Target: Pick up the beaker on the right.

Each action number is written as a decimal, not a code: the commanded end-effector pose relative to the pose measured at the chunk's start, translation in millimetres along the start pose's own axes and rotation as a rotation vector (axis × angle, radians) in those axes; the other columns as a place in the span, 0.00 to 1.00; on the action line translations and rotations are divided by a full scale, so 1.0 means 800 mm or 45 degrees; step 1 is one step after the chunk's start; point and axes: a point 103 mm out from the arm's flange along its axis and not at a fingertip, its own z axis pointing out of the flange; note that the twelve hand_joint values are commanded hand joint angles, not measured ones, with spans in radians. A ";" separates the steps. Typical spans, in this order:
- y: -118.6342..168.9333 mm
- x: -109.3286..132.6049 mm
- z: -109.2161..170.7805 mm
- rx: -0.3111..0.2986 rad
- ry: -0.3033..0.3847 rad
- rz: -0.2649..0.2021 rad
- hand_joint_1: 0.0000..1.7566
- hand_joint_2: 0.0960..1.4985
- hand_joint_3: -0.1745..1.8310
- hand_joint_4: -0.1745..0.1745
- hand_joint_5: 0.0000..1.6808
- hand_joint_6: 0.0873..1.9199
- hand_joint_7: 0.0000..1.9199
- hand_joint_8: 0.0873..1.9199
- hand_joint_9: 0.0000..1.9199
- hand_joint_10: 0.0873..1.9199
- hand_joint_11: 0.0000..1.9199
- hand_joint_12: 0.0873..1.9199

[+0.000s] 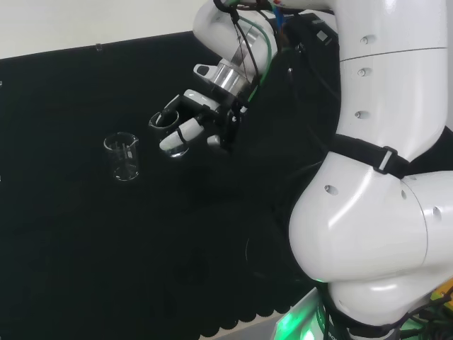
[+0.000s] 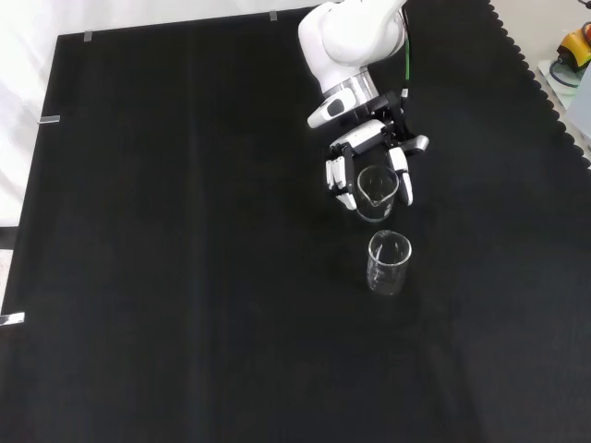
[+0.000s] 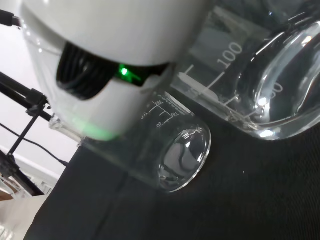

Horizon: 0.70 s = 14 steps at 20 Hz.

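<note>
Front view, left to right: black cloth [image 2: 185, 277] covers the bench, its scalloped edge meeting pale floor at two o'clock. At centre the hand [image 2: 369, 152] has its fingers curled round the beaker [image 2: 377, 194], grasping it. At six o'clock from it, just beside, a second beaker [image 2: 389, 262] stands upright on the cloth.
</note>
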 end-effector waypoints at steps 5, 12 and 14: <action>-0.011 0.013 -0.012 0.037 -0.028 -0.014 0.81 0.48 0.25 0.00 0.84 0.10 0.80 0.10 0.76 0.00 0.58 0.38; -0.015 0.019 -0.015 0.044 -0.031 -0.021 0.81 0.46 0.27 0.00 0.84 0.10 0.81 0.08 0.76 0.00 0.59 0.38; -0.016 0.020 -0.016 0.045 -0.031 -0.024 0.81 0.46 0.27 0.00 0.84 0.10 0.81 0.08 0.76 0.00 0.59 0.38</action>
